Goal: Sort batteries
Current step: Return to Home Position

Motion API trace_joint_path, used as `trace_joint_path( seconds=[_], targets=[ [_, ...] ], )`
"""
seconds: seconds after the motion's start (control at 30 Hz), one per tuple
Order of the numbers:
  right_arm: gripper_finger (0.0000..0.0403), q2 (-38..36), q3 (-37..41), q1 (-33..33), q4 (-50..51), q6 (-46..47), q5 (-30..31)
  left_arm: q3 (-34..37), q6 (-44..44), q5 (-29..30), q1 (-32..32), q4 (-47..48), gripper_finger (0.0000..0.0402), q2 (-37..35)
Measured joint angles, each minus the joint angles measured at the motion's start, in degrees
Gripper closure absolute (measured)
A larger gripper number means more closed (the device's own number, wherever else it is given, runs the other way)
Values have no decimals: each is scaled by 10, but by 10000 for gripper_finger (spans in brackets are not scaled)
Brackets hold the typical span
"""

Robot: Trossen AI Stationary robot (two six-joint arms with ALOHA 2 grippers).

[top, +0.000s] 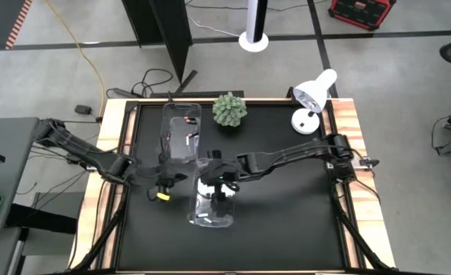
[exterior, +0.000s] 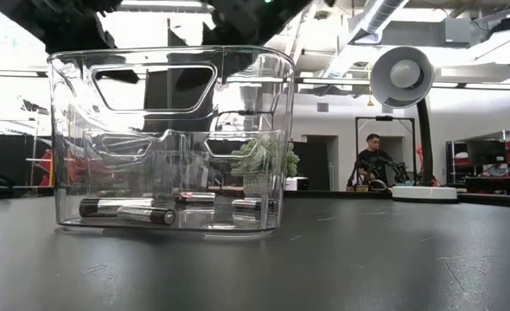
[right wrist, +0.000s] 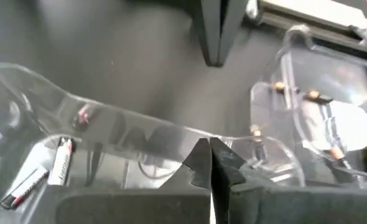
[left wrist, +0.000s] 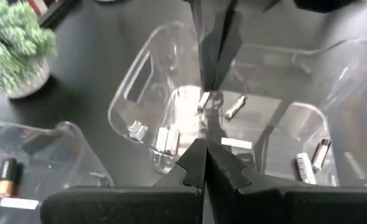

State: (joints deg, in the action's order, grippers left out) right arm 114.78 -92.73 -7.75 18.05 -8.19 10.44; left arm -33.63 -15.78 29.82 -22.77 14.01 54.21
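Two clear bins stand on the black table. The near bin (top: 212, 206) holds white batteries (left wrist: 168, 140) lying on its floor, also seen in the right wrist view (right wrist: 59, 163) and the low view (exterior: 125, 210). The far bin (top: 182, 134) holds dark batteries with copper ends (right wrist: 320, 98), one showing in the left wrist view (left wrist: 6, 177). My right gripper (right wrist: 209, 165) hangs shut and empty above the near bin's far end (top: 219, 182). My left gripper (left wrist: 205, 165) is shut and empty, raised over the table just left of the near bin (top: 164, 185).
A small potted plant (top: 229, 109) stands at the table's far edge and a white desk lamp (top: 311, 103) at the far right. Open black tabletop lies right of the bins (top: 287, 214). A person (exterior: 372, 160) is in the room behind.
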Motion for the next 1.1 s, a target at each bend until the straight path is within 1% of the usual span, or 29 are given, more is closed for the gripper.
trace_joint_path(
  seconds=[0.13, 0.3, 0.4, 0.53, 0.6, 0.73, 0.83, 0.97, 1.1],
  targets=[
    [391, -61, 86, 0, -82, 2, 1, 0, 33, 5, -8, 5, 400, -40],
    [400, -154, 235, 0, -221, -1, 1, 0, 73, -2, -12, 3, 400, -73],
    [400, -214, 329, 0, -300, -3, 1, 13, 102, -28, -12, -39, 400, -86],
    [401, -299, 435, -7, -379, -10, 1, 62, 149, -108, -7, -140, 400, -101],
    [402, -345, 481, -13, -404, -23, 1, 86, 160, -134, 2, -181, 400, -108],
    [402, -435, 565, -20, -438, -41, 1, 127, 160, -141, 22, -215, 400, -125],
    [402, -498, 630, -21, -479, -48, 1, 158, 176, -162, 39, -242, 400, -143],
    [402, -559, 707, -15, -528, -36, 1, 199, 190, -188, 66, -296, 400, -174],
    [403, -601, 766, -8, -526, -9, 1, 228, 192, -189, 94, -297, 400, -203]
  ],
)
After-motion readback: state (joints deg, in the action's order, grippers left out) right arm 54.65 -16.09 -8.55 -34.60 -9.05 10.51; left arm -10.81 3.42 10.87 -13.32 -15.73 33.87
